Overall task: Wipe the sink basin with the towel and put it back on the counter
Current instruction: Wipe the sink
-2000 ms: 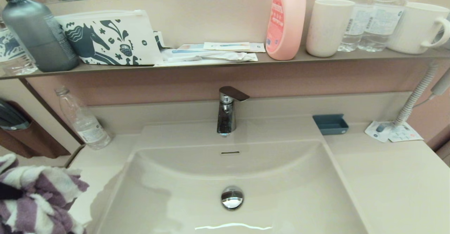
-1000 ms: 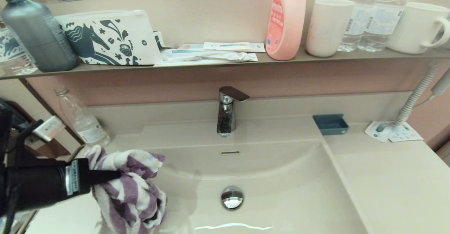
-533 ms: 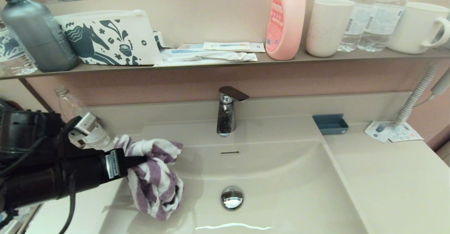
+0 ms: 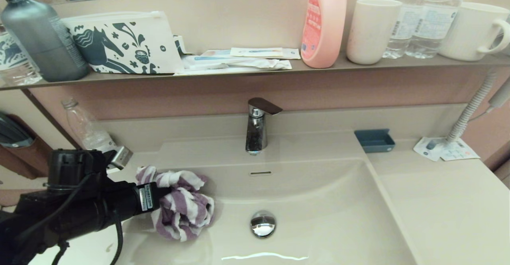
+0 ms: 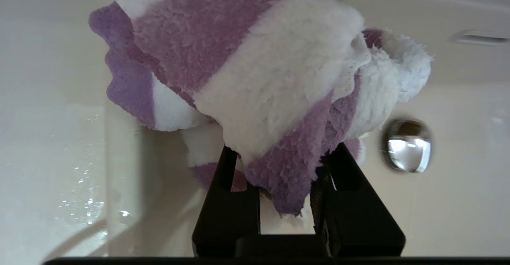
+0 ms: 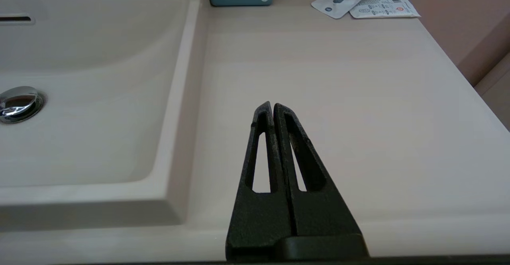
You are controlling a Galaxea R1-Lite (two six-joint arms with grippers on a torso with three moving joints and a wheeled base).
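Head view takes in the whole counter (image 4: 438, 201), with the sink basin (image 4: 318, 201) sunk in its middle and the left arm reaching in across the basin's left rim. That arm slants down, its wrist over the rim and its gripper buried in the towel (image 4: 181, 205), which sits bunched against the basin's left inner slope, left of the drain plug (image 4: 263, 223).

Only the left wrist view shows the grip itself: the left gripper (image 5: 281, 173) has its two black fingers (image 5: 233, 201) pinched on a fold of the purple-and-white striped cloth, the rest of it mounded in soft crumpled folds ahead of the tips, with water droplets on the basin wall beside it.

Only the right wrist view shows the right gripper (image 6: 273, 109), fingers pressed together on nothing, hovering above the counter's front edge, right of the basin.
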